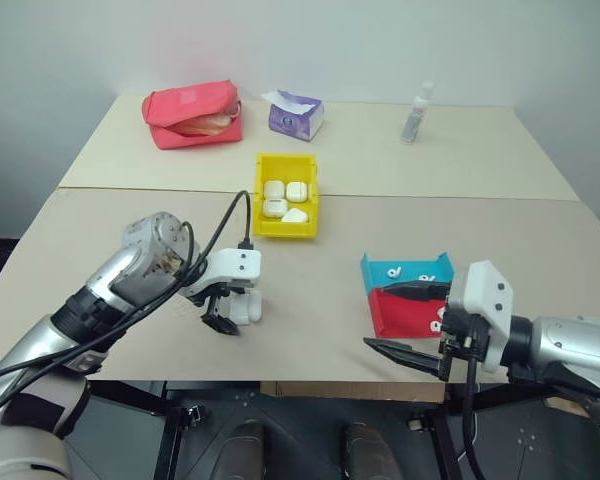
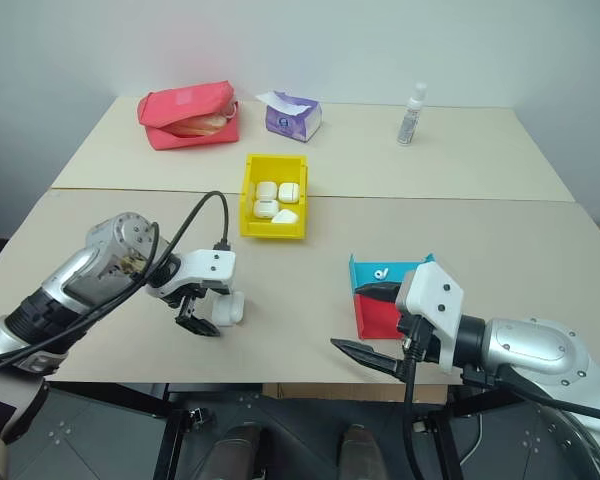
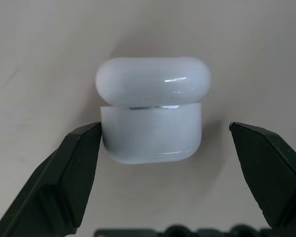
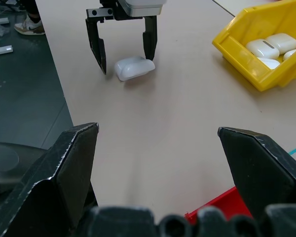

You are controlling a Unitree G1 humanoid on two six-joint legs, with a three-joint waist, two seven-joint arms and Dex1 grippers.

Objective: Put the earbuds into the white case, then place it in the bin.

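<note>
Hovering at the near edge of the pale beige table (image 1: pixel 540 250), the right gripper (image 1: pixel 405 318) is held with its two black fingers spread wide and nothing between them, pointing across toward the other arm. Just beyond it, the flat blue-and-red plastic tray (image 1: pixel 405 292) is seen, with tiny glossy white earbuds (image 2: pixel 380 271) lying on its blue part, presumably kept there as the supply to be loaded. To the left, the left gripper (image 1: pixel 225 316) is angled steeply down over a small rounded glossy white case (image 3: pixel 152 116) lying on its side on the table; the fingers are parted on either side of it, one fingertip (image 3: pixel 91 136) touching or nearly touching the case wall, the other well clear, so the case is not clamped. Its lid appears slightly ajar. Farther back, the bright yellow rectangular plastic bin (image 1: pixel 263 224) already holds several identical cases. This case seems not yet binned.
</note>
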